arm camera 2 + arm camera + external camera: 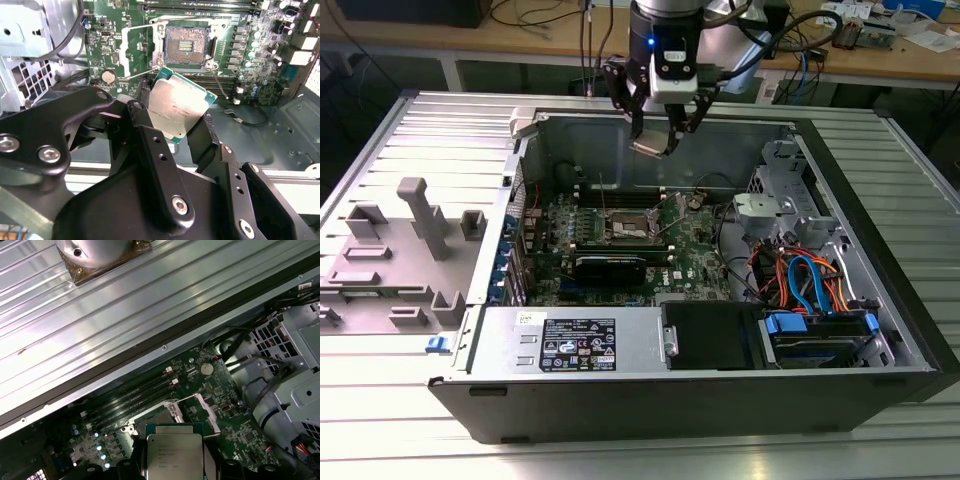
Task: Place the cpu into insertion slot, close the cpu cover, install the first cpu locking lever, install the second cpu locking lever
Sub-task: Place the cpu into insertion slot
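The hand [174,120] pinches the cpu [182,102] by opposite edges and holds it tilted in the air, so seating, closing and both locking steps all look undone. Below the hand the slot [186,45] lies bare, its cover [131,47] swung aside. There is open room above it, with the case wall [575,140] near behind.

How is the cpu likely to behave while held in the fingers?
Likely stiff: the cpu is a flat plate with a metal top and shows no bend between the fingers. Probably light for its size, since it looks thin. It may be slippery: the top looks smooth and only its edges are pinched, so a slip seems possible.
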Controlling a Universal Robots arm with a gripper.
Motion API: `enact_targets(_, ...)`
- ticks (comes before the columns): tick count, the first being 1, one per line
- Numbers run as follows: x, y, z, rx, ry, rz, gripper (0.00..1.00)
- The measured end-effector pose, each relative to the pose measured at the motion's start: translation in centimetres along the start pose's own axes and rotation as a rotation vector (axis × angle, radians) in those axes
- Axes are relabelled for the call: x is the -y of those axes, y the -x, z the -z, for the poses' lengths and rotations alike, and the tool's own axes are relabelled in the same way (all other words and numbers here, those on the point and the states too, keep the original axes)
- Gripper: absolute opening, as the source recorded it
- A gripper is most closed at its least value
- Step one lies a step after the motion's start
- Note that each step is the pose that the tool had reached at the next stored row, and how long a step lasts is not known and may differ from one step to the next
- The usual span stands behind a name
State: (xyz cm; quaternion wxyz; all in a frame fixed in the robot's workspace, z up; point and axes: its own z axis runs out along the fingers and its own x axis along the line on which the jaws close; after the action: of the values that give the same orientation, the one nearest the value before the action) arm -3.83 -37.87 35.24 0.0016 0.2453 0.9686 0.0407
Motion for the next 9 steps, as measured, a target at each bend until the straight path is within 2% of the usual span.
enact_targets(6,0.02,0.0,-0.15,0.0061,0.0002,-0.071,0.54)
enact_targets(9,0.01,0.0,-0.16,0.0065,0.0004,-0.076,0.54)
